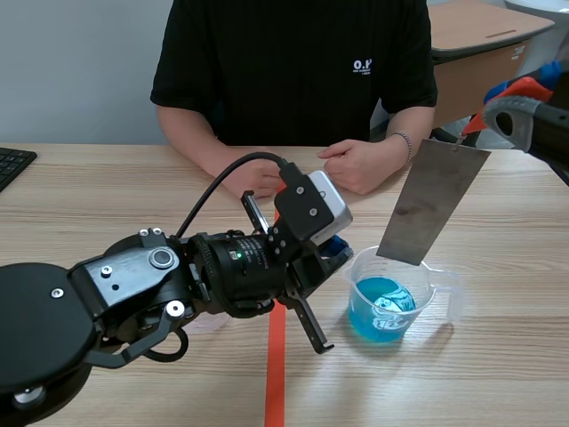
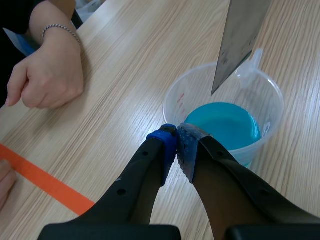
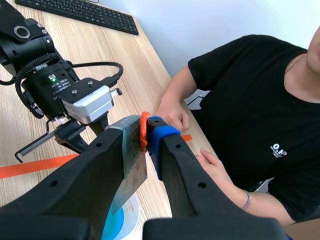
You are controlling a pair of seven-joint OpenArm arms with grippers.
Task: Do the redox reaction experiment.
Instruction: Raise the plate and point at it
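R gripper [image 3: 145,132] is clamped on an orange-red clip, with a grey metal plate [image 3: 132,150] hanging from it. An orange-red bit shows at the pinch, it's the clip. Most of the plate is hidden behind the finger in R wrist cam. In scene cam the R gripper [image 1: 487,114] comes in high and its arm is mostly cut off at the edge. The plate [image 1: 433,200] hangs tilted, its low end over the clear beaker [image 1: 444,285]. L wrist cam shows the plate's low corner above the blue liquid [image 2: 225,120], not in it. Can't tell if it's below rim lvl. L gripper [image 2: 177,142] has its pads squeezed together in the air beside the beaker, with nothing between them. The beaker sits on the wood table [image 1: 498,374], just beside the orange tape [image 1: 276,374]. A person's hands [image 1: 360,165] rest on the table beyond it. The keyboard [image 1: 11,165] is cut off at the edge.
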